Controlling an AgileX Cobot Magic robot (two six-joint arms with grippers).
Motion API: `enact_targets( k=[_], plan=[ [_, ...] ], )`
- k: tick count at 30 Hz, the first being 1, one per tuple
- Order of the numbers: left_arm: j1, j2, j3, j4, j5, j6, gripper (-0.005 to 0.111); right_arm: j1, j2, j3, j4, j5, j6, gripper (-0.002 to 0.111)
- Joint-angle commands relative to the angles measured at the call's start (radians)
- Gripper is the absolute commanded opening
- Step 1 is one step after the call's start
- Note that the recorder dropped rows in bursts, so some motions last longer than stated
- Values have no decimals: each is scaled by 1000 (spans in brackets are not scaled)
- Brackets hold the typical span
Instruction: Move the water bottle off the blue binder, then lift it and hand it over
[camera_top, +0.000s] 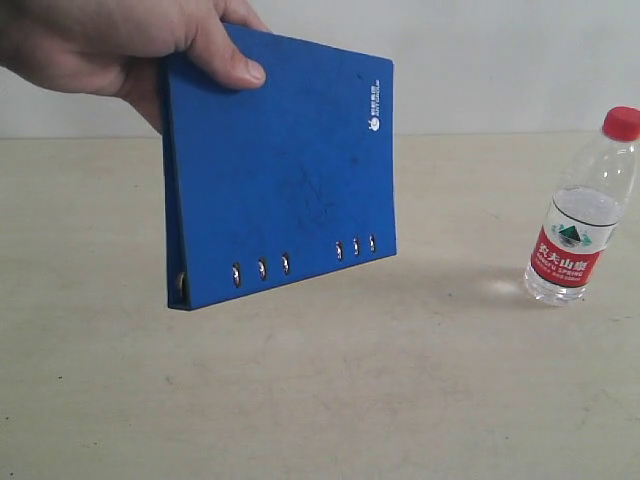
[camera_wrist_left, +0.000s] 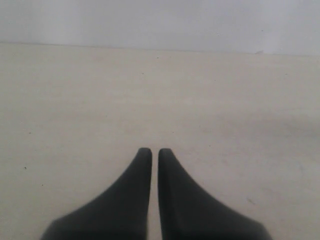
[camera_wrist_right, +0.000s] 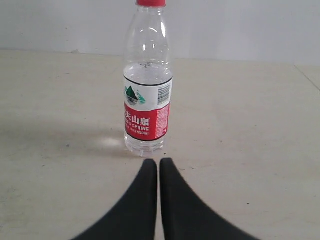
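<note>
Left claw (camera_wrist_left: 155, 150) and right claw (camera_wrist_right: 158, 161) are both clenched on nothing above the pale worktop (camera_top: 320, 400). The bottle (camera_top: 583, 215) stands upright on it at right; a hand (camera_top: 100, 45) holds the binder (camera_top: 285, 170) aloft before a white wall (camera_top: 500, 60).

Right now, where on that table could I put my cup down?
The pale tabletop is bare across the front and left, even beneath the deep-blue ring binder a person's hand holds aloft. Only the right is taken: the clear red-capped plastic water bottle stands there, the robot's shut right hand facing it.
</note>
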Motion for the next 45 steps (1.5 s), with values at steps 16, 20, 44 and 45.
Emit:
enact_targets(
  k=[16,20,44,45],
  plan=[
    [3,-3,3,3,-11,6,5,11,-3,-1,13,3,134,0],
    [3,-3,3,3,-11,6,5,11,-3,-1,13,4,136,0],
    [3,-3,3,3,-11,6,5,11,-3,-1,13,4,136,0],
    [3,-3,3,3,-11,6,5,11,-3,-1,13,4,136,0]
  ],
)
